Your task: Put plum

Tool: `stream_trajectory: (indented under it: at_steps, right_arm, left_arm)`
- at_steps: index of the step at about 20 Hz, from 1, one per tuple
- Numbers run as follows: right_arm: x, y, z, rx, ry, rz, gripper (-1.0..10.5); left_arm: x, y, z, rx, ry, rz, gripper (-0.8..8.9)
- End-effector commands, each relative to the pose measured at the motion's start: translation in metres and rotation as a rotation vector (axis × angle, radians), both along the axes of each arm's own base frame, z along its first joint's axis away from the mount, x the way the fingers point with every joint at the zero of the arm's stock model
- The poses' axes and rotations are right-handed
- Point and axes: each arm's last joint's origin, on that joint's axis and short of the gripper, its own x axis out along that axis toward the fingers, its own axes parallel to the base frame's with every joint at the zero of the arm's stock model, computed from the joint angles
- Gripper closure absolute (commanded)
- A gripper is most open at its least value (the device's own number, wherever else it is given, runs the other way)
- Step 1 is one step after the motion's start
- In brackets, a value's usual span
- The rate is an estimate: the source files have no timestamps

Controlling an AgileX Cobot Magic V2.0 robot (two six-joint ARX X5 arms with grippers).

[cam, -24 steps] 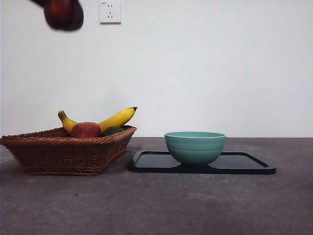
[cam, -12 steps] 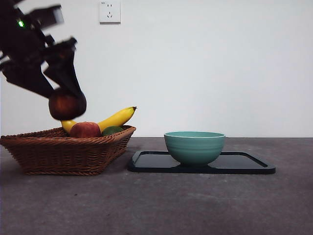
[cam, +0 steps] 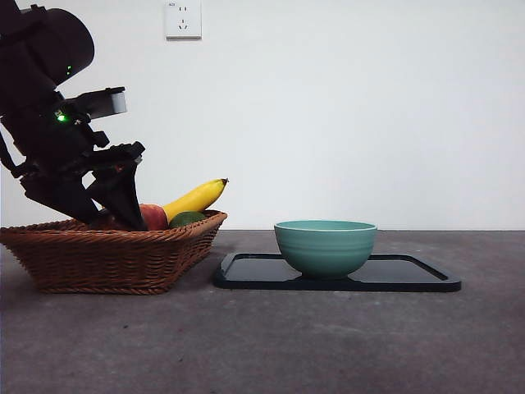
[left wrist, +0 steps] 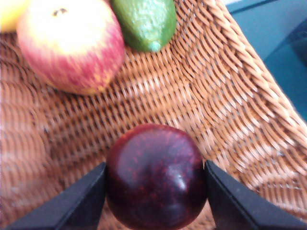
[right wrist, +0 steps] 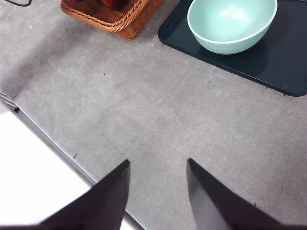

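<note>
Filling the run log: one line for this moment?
left gripper: shut on plum | in basket | right gripper: open, waiting

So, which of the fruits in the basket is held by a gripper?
The plum, dark maroon and glossy, sits between the left gripper jaws, low inside the basket. The red-yellow apple, green fruit and banana lie free.

The left hand (left wrist: 156,191) sits low inside the basket (left wrist: 249,110), its jaws closed on the plum (left wrist: 156,177) over bare wicker. The sloping basket wall rises just beside one jaw. An apple (left wrist: 72,45) and a green fruit (left wrist: 146,21) lie near, apart from the plum, with open weave between. A banana (cam: 195,198) leans over the basket's rim. Between basket and tray (cam: 410,275), the counter (cam: 271,345) lies open.
</note>
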Motion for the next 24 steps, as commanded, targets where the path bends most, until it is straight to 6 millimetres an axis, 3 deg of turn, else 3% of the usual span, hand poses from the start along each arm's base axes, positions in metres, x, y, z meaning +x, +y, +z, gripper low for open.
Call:
stream_trajectory:
  at_steps: [1, 8, 11, 17, 24]
  right_arm:
    - [0.000, 0.001, 0.001, -0.002, -0.007, 0.010, 7.6]
    - [0.000, 0.001, 0.001, -0.002, -0.008, 0.010, 7.6]
    - [0.000, 0.001, 0.001, -0.002, -0.008, 0.010, 7.6]
    - [0.000, 0.001, 0.001, -0.002, -0.008, 0.010, 7.6]
    - [0.000, 0.001, 0.001, -0.002, -0.008, 0.010, 7.6]
  left_arm:
    - [0.004, 0.001, -0.004, 0.038, -0.004, 0.003, 5.73]
    - [0.002, 0.002, -0.007, 0.047, 0.031, 0.005, 5.51]
    - [0.001, 0.002, -0.008, 0.051, 0.052, 0.008, 4.37]
    - [0.001, 0.002, -0.006, 0.044, 0.048, 0.013, 4.31]
    - [-0.003, 0.003, 0.021, 0.017, -0.038, 0.017, 4.00]
